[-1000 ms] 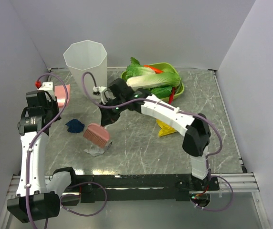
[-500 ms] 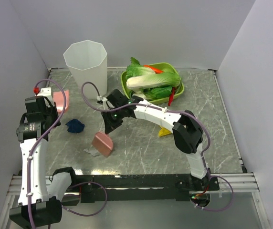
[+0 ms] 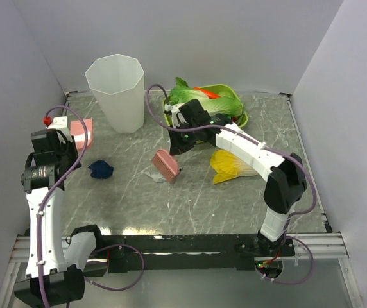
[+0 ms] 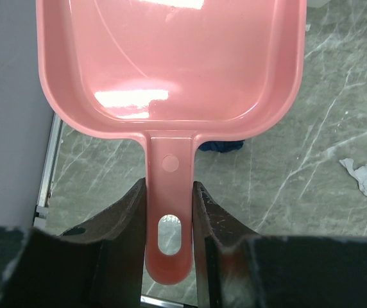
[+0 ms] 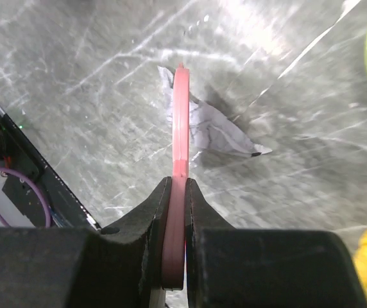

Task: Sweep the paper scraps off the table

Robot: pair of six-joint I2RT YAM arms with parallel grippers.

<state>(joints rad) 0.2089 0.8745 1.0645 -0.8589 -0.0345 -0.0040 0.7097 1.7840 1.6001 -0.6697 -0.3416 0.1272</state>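
1. The left arm stands bent at the left edge, its left claw (image 4: 169, 199) pinching the dustpan (image 4: 170, 58) by the handle.
2. The right arm reaches over the surface (image 3: 222, 205), its right claw (image 5: 178, 187) pinching the brush (image 5: 181, 115).
3. The brush has swung farther and rightward. The white scrap (image 3: 151, 172) lies beside it, and the blue scrap (image 3: 100, 169) lies near the dustpan.

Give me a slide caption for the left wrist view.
Left hand grips pink dustpan by its handle over the marble table, white scrap nearby.
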